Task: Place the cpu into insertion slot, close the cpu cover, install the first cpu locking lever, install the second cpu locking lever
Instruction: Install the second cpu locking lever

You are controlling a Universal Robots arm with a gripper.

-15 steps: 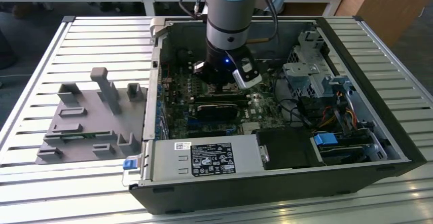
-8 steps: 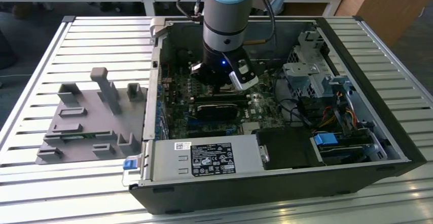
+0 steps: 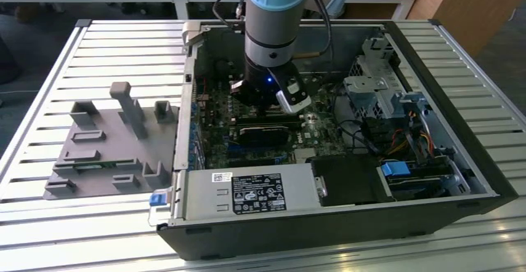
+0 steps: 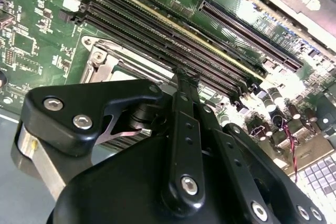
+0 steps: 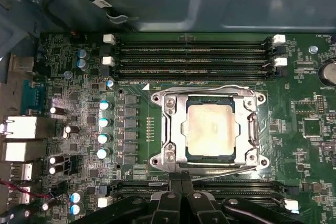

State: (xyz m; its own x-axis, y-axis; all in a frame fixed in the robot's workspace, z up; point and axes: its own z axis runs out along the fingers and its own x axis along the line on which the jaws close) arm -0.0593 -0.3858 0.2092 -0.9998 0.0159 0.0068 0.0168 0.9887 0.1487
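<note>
1. My gripper (image 5: 181, 182) is down inside the open computer case (image 3: 460, 161), low over the green circuit board (image 5: 68, 66). In the first wrist view its black fingertips come together just at the edge of the socket, beside a thin wire lever (image 5: 220, 167) that runs along that side.
2. From what I see in both wrist views the fingers look pressed together, with no part pinched between them. In the second wrist view the black finger linkage (image 4: 184, 129) points at the board next to the socket's metal frame.
3. The cpu (image 5: 209, 125) already sits in the insertion slot (image 5: 173, 129); its dull silver top shows flat and square.
4. The cpu cover (image 5: 244, 129) is folded down over it, its window framing the chip's top.
5. A second wire lever (image 5: 210, 91) lies along the opposite side of the socket, towards the memory slots. I cannot tell whether either lever is hooked under its catch.
6. Long black memory slots (image 5: 191, 56) lie on both sides of the socket, and a row of small capacitors (image 5: 105, 129) stands beside it.
7. In the exterior view, the arm (image 3: 275, 20) comes straight down into the case. A labelled silver box (image 3: 250, 193) sits at the near edge, and a grey fixture plate (image 3: 107, 149) lies on the slatted table (image 3: 49, 223) on the exterior view's left.
</note>
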